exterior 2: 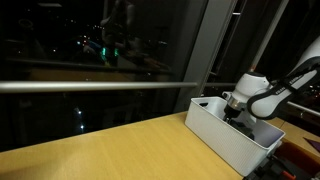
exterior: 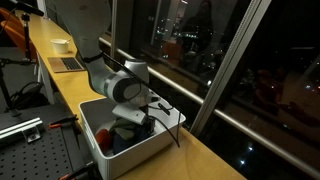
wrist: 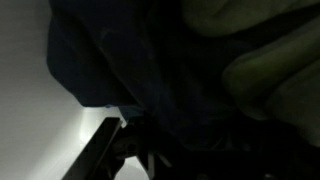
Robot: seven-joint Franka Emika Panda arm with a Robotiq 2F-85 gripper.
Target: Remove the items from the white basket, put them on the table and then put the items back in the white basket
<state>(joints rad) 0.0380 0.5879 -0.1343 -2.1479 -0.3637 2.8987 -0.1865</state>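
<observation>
The white basket (exterior: 92,113) stands on the wooden table and shows in both exterior views (exterior 2: 225,135). My gripper (exterior: 137,120) is lowered inside it (exterior 2: 235,113). In the basket lie a dark blue cloth item (exterior: 124,138) and a red item (exterior: 103,136). The wrist view is very dark and close. It shows the dark blue cloth (wrist: 100,50), an olive-yellow soft item (wrist: 270,55) and the white basket floor (wrist: 35,130). One dark finger (wrist: 100,150) shows at the bottom; the jaws are lost in shadow against the cloth.
The long wooden table (exterior 2: 110,150) runs along a dark window wall (exterior: 200,40). A laptop (exterior: 68,64) and a white bowl (exterior: 60,45) sit at the far end. A black cable (exterior: 172,118) hangs over the basket rim. A perforated metal board (exterior: 30,150) lies beside the table.
</observation>
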